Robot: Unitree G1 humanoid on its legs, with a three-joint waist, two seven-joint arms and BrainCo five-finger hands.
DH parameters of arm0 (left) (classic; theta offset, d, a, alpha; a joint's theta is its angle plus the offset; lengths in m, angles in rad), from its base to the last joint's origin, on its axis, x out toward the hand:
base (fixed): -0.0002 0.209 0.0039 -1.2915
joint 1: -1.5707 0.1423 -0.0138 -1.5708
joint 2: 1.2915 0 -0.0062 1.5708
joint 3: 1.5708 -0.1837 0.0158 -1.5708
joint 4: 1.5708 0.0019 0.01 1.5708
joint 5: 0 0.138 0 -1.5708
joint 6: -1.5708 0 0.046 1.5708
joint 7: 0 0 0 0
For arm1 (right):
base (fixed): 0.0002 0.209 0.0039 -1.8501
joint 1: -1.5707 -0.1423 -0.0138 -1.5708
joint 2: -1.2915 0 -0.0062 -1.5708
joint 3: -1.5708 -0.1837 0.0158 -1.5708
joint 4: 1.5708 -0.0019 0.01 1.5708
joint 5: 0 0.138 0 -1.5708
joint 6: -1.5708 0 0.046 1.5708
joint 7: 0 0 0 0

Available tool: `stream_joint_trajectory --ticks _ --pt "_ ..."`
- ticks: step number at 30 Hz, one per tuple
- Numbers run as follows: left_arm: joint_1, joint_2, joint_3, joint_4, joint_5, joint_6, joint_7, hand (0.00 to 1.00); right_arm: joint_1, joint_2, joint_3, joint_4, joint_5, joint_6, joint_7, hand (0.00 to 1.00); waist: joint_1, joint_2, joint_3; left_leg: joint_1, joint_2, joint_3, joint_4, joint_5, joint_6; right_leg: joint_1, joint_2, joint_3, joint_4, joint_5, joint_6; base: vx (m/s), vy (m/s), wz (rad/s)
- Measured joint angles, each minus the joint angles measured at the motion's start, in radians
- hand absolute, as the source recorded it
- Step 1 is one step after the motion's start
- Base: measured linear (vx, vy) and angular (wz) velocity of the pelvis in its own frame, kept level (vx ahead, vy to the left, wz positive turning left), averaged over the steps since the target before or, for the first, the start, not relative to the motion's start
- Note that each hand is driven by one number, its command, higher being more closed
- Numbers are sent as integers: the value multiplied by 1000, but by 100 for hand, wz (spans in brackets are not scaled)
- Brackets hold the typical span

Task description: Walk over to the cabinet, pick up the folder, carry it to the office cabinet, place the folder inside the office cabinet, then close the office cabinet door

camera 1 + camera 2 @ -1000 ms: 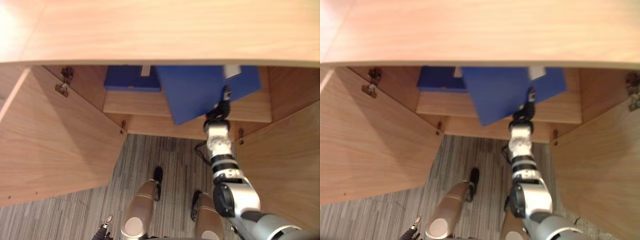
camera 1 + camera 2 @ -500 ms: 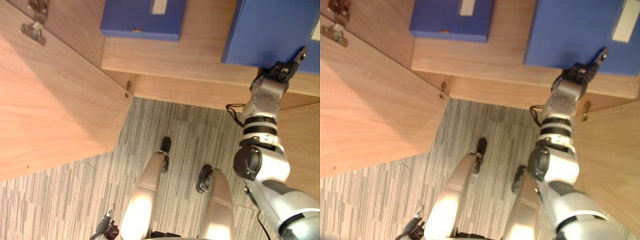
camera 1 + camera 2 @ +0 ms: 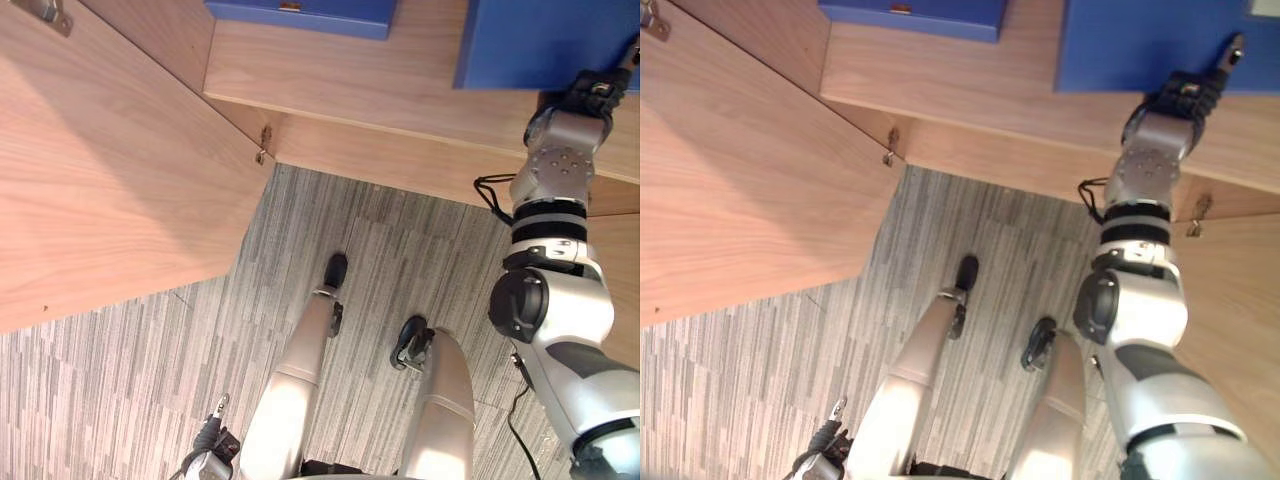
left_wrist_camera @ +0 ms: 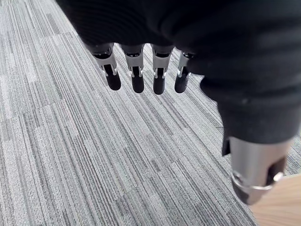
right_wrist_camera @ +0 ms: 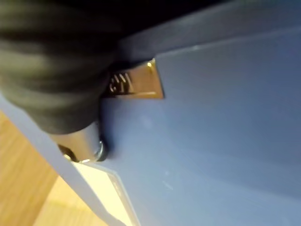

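Observation:
A blue folder (image 3: 1130,45) rests on the wooden shelf (image 3: 990,90) inside the open cabinet, at the right. My right hand (image 3: 1180,95) is at its near edge, one dark-tipped finger lying up on the folder's face. In the right wrist view the thumb (image 5: 82,141) presses on the blue cover (image 5: 225,117) beside a small brass plate, pinching the folder. My left hand (image 4: 136,75) hangs low over the grey striped carpet with straight fingers and holds nothing; it also shows in the left eye view (image 3: 208,450).
A second blue folder (image 3: 920,10) lies on the same shelf, further left. The cabinet's left door (image 3: 740,180) stands swung open towards me, and the right door (image 3: 1240,300) is open beside my right arm. Striped carpet (image 3: 150,380) lies below.
The camera has tilted down, so the cabinet top has left the picture. The folder in my right hand has gone from tilted beside the second folder to square on the shelf, further right.

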Motion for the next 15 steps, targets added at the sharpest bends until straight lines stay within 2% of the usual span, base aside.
stream_joint_trajectory --ticks 3,5,9,12,15 --pt "1 3 -17 -12 -1 1 2 0 0 -2 -36 -67 38 -67 -8 100 2 -3 2 3 -9 -11 -29 20 -4 0 -9 -14 -7 0 0 34 -20 16" --pt "2 9 -32 -26 -1 1 2 0 -1 -2 -55 -82 42 -90 -11 100 6 -4 3 7 -11 -14 -42 27 -7 2 -11 -18 -11 0 0 44 -26 9" --pt "5 35 -47 -55 0 1 2 0 -1 -4 -95 -103 42 -107 -28 100 10 -4 7 54 -17 -29 -139 68 -7 35 -16 -42 -61 14 -23 54 -39 16" --pt "5 68 -47 -56 3 1 2 0 -8 -13 -92 -114 37 -104 -30 100 10 -4 7 92 -25 -55 -214 105 -13 65 -23 -73 -96 17 -29 65 -37 25" --pt "6 84 -46 -56 4 1 1 0 -31 -36 -80 -114 15 -56 -29 100 17 -4 7 110 -25 -76 -265 128 -21 81 -22 -101 -122 20 -35 100 -30 23"
